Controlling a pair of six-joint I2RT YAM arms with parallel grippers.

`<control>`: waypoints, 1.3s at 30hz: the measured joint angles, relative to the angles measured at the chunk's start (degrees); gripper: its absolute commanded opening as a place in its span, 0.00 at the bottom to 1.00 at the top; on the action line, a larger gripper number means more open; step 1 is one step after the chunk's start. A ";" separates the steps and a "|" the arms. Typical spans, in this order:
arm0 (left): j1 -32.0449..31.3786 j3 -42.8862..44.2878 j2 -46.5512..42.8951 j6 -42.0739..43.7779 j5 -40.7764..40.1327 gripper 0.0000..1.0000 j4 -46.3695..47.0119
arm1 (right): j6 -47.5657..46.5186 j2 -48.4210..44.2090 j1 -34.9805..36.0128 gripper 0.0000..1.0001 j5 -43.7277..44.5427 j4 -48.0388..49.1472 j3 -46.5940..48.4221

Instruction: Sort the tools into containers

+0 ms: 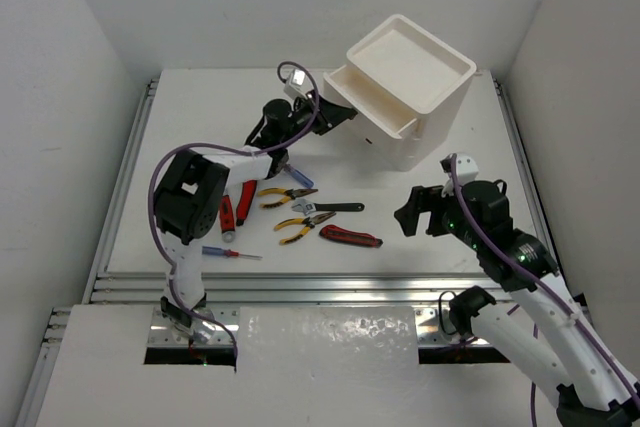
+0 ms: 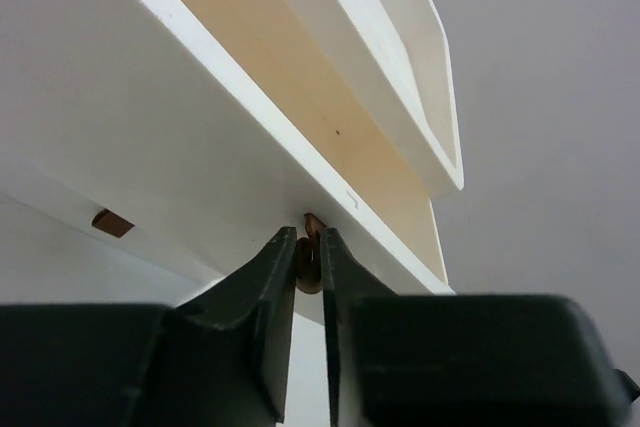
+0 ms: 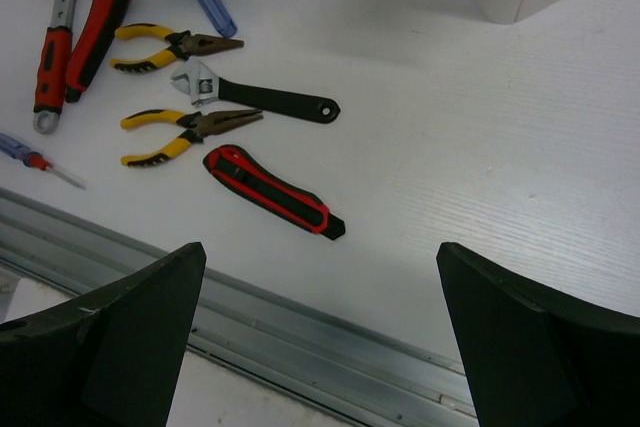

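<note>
left gripper (image 2: 307, 243): clamped on drawer tab (image 2: 313, 220) | right gripper (image 3: 320, 252): wide open

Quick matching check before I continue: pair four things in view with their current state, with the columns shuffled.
1 left gripper
2 right gripper
3 black-handled wrench
4 top drawer

A pulled partly out
B open above the table
C shut on a dark red tab
D lying between the yellow-handled pliers

1-C, 2-B, 3-D, 4-A
</note>
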 measured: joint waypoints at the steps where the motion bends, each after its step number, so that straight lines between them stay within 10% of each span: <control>1: 0.02 -0.24 -0.46 0.28 -0.07 0.15 -0.50 | 0.00 0.17 0.00 0.99 -0.09 0.13 -0.04; 4: 0.26 -0.72 -1.31 1.20 -0.09 0.38 -2.05 | 0.00 0.92 0.00 0.99 -0.31 0.46 -0.15; 8: 0.55 -1.55 -2.86 2.62 -0.66 0.99 -5.53 | -0.02 1.99 0.00 0.99 -0.48 1.42 -0.66; 20: 0.63 -2.03 -31.17 10.29 -30.71 1.00 -48.00 | -0.48 18.29 0.26 0.96 -10.99 11.56 -0.33; 28: 1.07 -2.23 -53.96 13.55 -51.23 1.00 -79.87 | -6.99 50.07 10.21 0.75 -8.09 15.39 20.68; 39: 1.84 -22.40 -81.66 26.99 -57.51 1.00 -83.19 | -16.00 89.44 12.41 0.56 -2.64 14.84 52.46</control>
